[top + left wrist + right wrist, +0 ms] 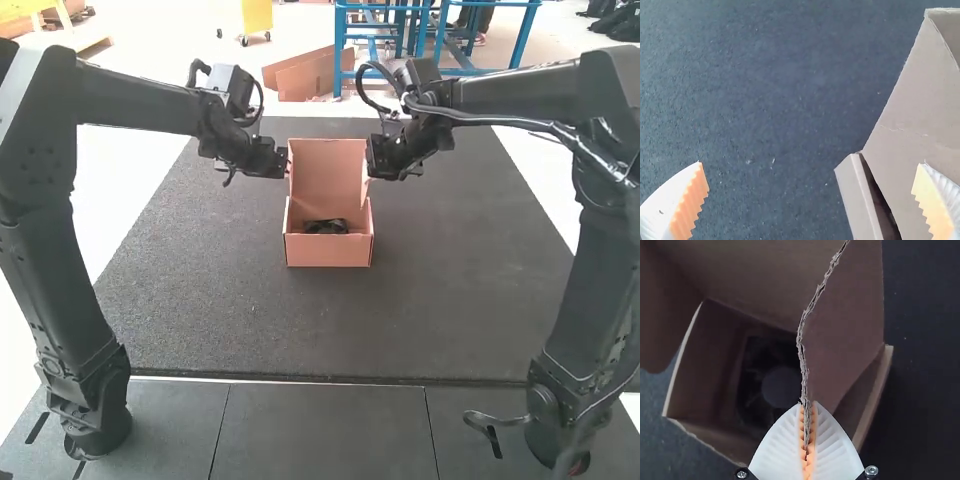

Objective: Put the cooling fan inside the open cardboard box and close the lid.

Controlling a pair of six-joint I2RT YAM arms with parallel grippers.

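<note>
Fan step looks done. The cooling fan (776, 385) lies flat on the floor of the cardboard box (328, 246), and the box sits mid-mat on the tabletop (450, 290). The lid (326, 165) stands upright at the far side, not yet folded down. I judge we're at the very start of the closing step.

Right end effector (378, 160): at the lid's right edge, high up. The fingers (832, 442) are pressed together with the cardboard edge-on between the orange pads. It's a firm pinch on the lid, directly above the box's right wall.

Left end effector (274, 160): at the lid's left edge, level with the right one. The fingers (686, 202) are spread wide, with the mat below one and the lid's cardboard right by the other. I can't tell if that finger touches. Nothing is gripped.

Next, as I see it:
- Swing the lid toward the near side and down about its far hinge, both sides together so it doesn't twist.
- The left should either close on its edge or just push.
- The right pinch must let go before the lid seats.
- Watch that the side flaps tuck inside the walls and don't catch on them.
</note>
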